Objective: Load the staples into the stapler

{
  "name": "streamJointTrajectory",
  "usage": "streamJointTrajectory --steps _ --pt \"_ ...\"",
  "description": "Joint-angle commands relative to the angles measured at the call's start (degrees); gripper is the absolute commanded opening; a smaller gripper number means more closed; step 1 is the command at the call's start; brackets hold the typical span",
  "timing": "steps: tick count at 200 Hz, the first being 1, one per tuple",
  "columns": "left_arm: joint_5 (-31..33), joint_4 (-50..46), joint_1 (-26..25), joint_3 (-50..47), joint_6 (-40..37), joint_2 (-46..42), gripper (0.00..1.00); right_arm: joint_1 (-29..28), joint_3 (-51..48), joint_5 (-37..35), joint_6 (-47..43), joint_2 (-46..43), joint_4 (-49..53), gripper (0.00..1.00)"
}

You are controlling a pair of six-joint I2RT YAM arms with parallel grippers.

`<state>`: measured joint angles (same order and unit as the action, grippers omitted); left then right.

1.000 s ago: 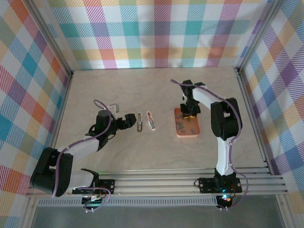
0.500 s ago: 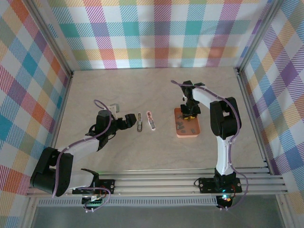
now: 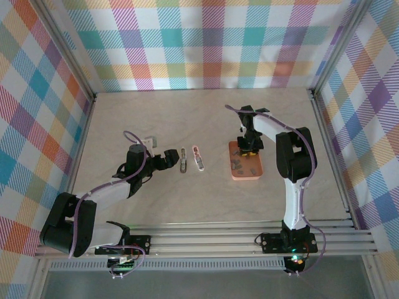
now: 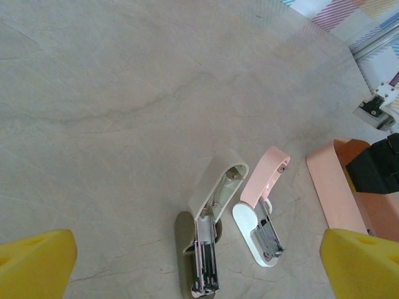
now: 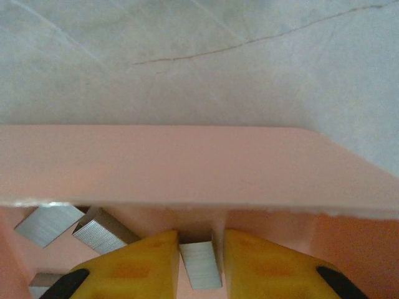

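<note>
R claw [image 3: 247, 149] is pinching one staple strip [image 5: 201, 266] at the tray [image 5: 156, 162] far wall; better lifting it straight, w/o tilt. L claw [image 3: 169, 159] is hanging wide beside the open stapler [image 4: 265, 180] on the table [image 4: 124, 93].

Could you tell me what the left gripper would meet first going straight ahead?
Probably the opened grey-green stapler, lying just ahead of the open left gripper, though depth is unclear.
</note>
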<state>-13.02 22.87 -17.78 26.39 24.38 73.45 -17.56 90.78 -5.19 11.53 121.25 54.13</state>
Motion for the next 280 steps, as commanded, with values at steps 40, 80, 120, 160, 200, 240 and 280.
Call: streamJointTrajectory --steps 40,80,120,160,200,240,280 --pt "-0.96 1.47 0.91 0.77 -1.22 0.36 1.00 0.52 0.54 0.70 0.59 0.59 -1.21 0.20" --pt "-1.05 1.54 0.87 0.83 -1.18 0.47 1.00 0.52 -2.17 0.69 1.78 -2.76 -4.14 0.18" --pt "-1.23 1.48 0.91 0.77 -1.04 0.56 1.00 0.42 -5.35 1.27 3.14 -6.29 -7.28 0.18" --pt "-2.11 0.26 0.91 1.49 -1.03 0.67 1.00 0.31 -9.67 0.84 4.37 -11.03 -11.39 0.18" --pt "-4.96 -3.63 0.61 4.31 -0.79 1.79 0.98 -1.22 -17.02 -0.62 6.19 -19.24 -18.53 0.18" --pt "-5.20 -8.10 -0.50 6.21 -0.61 2.33 0.98 -4.92 -24.61 -2.13 8.59 -27.47 -25.62 0.18" --pt "-9.27 -11.80 -1.52 8.94 1.28 5.89 0.92 -9.22 -28.99 -3.91 10.51 -31.62 -31.00 0.18"
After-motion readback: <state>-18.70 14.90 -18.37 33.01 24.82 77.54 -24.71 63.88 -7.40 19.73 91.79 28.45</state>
